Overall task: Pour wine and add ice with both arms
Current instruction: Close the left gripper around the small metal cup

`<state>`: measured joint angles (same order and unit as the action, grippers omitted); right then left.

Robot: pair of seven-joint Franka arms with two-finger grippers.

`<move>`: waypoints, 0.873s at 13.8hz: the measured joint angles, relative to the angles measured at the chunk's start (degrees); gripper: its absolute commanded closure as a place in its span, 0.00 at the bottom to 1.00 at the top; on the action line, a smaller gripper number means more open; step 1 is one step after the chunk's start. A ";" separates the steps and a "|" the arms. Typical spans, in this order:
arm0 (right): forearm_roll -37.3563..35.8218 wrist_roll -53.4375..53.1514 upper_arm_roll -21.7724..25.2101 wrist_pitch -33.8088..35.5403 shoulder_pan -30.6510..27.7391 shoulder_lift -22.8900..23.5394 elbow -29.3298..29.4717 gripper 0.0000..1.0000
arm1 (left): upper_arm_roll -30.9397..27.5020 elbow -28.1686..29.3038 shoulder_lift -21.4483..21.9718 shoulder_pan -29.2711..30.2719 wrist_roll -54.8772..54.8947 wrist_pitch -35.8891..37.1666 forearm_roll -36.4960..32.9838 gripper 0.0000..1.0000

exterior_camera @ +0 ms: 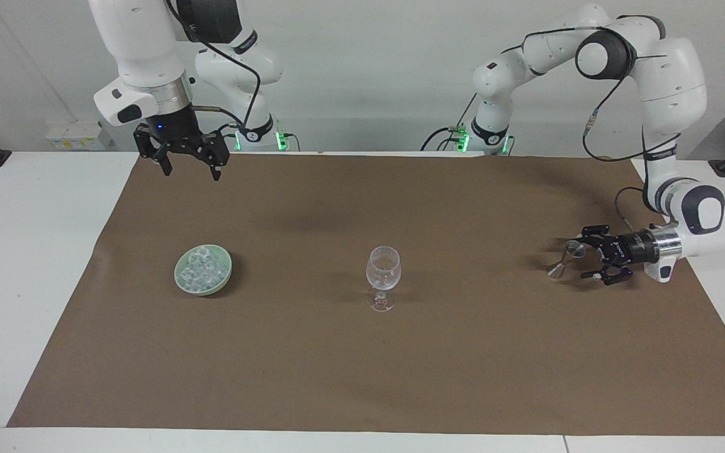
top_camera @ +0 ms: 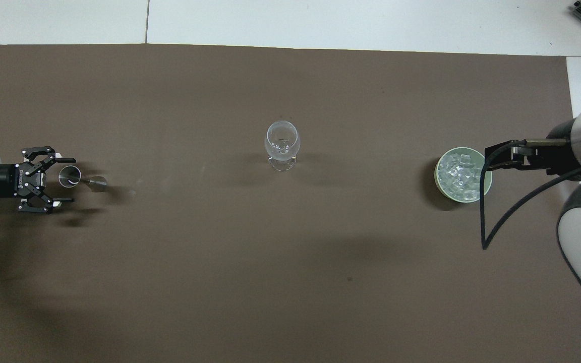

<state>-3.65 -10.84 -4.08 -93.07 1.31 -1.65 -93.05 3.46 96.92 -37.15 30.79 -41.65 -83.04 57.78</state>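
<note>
Your left gripper (exterior_camera: pixel 579 260) sits spread at the jigger (exterior_camera: pixel 565 258), frame right.
Wine glass (exterior_camera: pixel 382 277) centre; ice (exterior_camera: pixel 201 268) bowl (exterior_camera: pixel 180 279) left; right gripper (exterior_camera: pixel 190 168) raised, upper left.

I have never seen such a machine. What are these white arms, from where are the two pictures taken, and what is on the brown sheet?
These are two robot arms, each ending in a two-fingered gripper. One picture faces the robots from across the table; the other looks down from above their end.

On the brown sheet stand a green bowl heaped with ice, an empty wine glass in the middle, and a small metal measuring cup.

The left gripper, lying sideways and low, is open around the measuring cup's top but has not closed on it. The right gripper waits open, raised in the air. Nothing is held.
</note>
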 measured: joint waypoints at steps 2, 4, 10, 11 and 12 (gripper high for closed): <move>0.00 0.00 0.00 0.00 0.00 0.00 0.00 0.00 | 0.09 0.00 -0.43 -0.51 0.01 -0.19 0.24 0.00; 0.00 0.00 0.00 0.00 0.00 0.00 0.00 0.00 | 0.54 0.00 -0.97 -0.61 0.10 -0.36 0.42 0.00; 0.00 0.00 0.00 0.00 0.00 0.00 0.00 0.00 | 0.68 0.00 -1.29 -0.61 1.12 -0.41 0.58 0.10; 0.00 0.00 0.00 0.00 0.00 0.00 0.00 0.00 | 0.69 0.00 -1.29 -0.61 1.49 -0.41 0.58 0.12; 0.00 0.00 0.00 0.00 0.00 0.00 0.00 0.00 | 0.70 0.00 -1.29 -0.61 1.73 -0.41 0.58 0.12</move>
<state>-3.65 -10.84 -4.08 -93.07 1.31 -1.65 -93.05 4.16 96.92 -38.44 30.18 -39.91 -83.45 58.36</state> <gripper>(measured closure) 0.000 0.075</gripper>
